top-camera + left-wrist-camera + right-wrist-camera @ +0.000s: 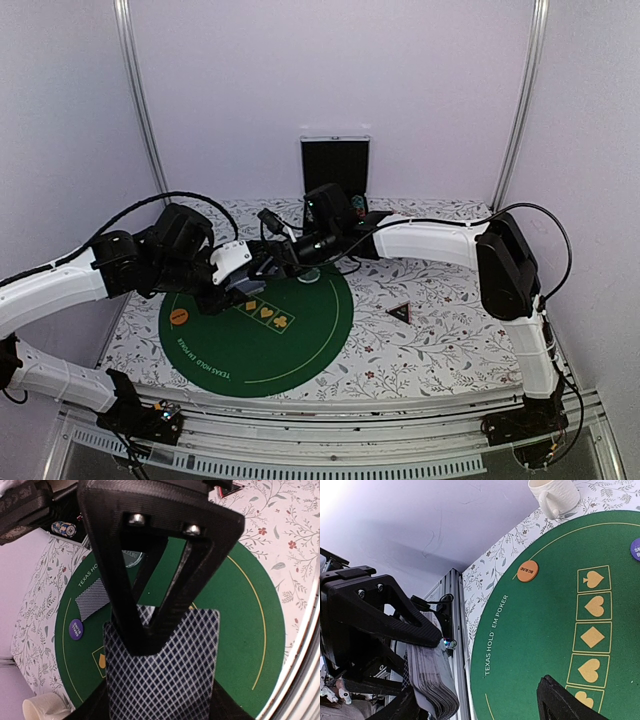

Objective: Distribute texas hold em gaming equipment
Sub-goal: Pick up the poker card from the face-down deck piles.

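Gripping the deck (165, 680) in my left pincer (146, 642), I have it clamped by its side edges, one finger (150, 555) on each side of the top card's grey-blue lattice back, hanging above the green mat (300, 345). I judge the pile light but treacherous. Each card is thin, smooth and bendy, so the stack will shear or fan if squeezed off-centre. A single card wants pinching at a free edge or corner and sliding off, not pressing down. My right pincer (287, 258) hangs close beside the deck, its fingers standing apart with the pile's end between them. From its camera the pile shows edge-on as a thick wad of pale layers. Toward the mat's left rim lies an orange disc (527, 571) with dark lettering. Off the mat to the right, on the flowery cloth (440, 345), rests the small black triangular marker (400, 313). Both look stiff, light and low, best taken across their edges. Beyond the deck one card (92, 597) lies face down, flat to the mat and so hard to get under; I would drag it to raise a lip. Just beside it sits a purple disc (76, 629) with white lettering, likely slick. A pale disc (131, 559) lies further along, half hidden behind my finger. Farthest off, a short row of blue-and-white chips (64, 528) lies in the black case past the mat.
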{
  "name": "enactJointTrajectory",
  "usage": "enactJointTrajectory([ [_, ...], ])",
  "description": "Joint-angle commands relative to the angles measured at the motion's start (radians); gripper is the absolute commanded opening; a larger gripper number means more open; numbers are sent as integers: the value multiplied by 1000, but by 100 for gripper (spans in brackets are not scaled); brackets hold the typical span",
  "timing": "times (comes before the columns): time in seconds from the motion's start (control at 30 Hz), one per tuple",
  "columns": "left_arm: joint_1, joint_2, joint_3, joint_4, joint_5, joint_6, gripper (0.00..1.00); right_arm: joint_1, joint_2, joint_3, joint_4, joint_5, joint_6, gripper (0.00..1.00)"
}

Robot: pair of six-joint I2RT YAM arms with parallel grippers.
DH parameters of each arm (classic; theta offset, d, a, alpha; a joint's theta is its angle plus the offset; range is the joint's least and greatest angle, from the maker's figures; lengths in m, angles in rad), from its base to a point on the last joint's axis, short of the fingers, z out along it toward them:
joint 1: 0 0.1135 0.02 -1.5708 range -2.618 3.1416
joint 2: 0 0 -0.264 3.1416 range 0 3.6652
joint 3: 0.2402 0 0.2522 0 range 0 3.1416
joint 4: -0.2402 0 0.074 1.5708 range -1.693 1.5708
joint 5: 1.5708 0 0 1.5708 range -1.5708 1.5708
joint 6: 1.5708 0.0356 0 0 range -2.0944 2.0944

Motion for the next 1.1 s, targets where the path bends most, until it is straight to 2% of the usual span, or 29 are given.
enactJointTrajectory([
  [0.0,8,0,14,33,12,10,54,-17,-41,-12,-68,75,-43,74],
  [0.53,7,4,16,33,9,13,54,-15,-108,-13,-100,38,-50,47],
  [0.83,8,7,16,33,11,12,54,-11,-136,-16,-133,66,-43,20],
  [0.87,8,9,16,33,10,13,54,-11,-138,-16,-140,74,-46,14],
  [0.97,7,9,15,33,11,12,54,-11,-146,-14,-154,85,-49,4],
  [1.07,7,7,14,33,11,13,54,-13,-159,-13,-169,97,-55,3],
])
